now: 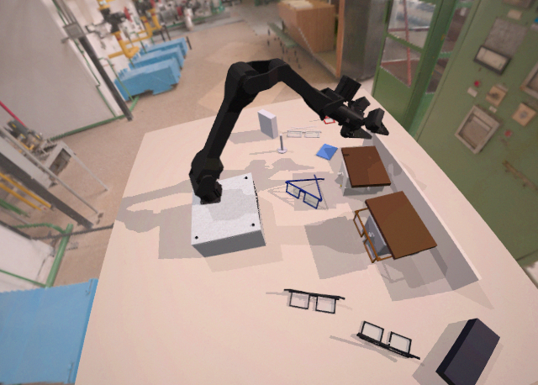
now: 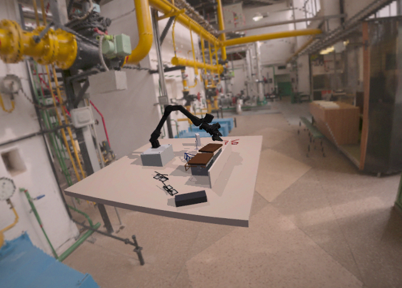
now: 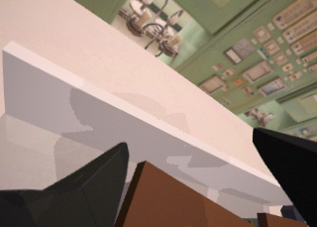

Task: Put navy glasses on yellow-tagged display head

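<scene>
While the claw [image 1: 372,131] [image 2: 222,139] [image 3: 189,142] hangs open above the worktop [image 1: 173,311] [image 2: 136,187] [image 3: 59,24], the navy glasses [image 1: 303,192] [image 2: 188,156] lie below it, apparently off both brown-topped heads.

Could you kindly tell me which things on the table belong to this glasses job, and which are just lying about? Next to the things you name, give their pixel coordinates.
For the job:
- navy glasses [image 1: 298,194] [image 2: 188,157]
- bare-faced head [image 1: 366,166] [image 2: 210,148] [image 3: 168,202]
- head wearing brown glasses [image 1: 399,224] [image 2: 200,158] (leave undisturbed)

Lying about:
- two black glasses [image 1: 313,292] [image 2: 160,175]
- red glasses [image 1: 329,122] [image 2: 234,142]
- clear glasses [image 1: 303,131]
- blue cloth [image 1: 326,151]
- dark case [image 1: 471,350] [image 2: 190,198]
- white box [image 1: 267,123] [image 2: 198,139]
</scene>
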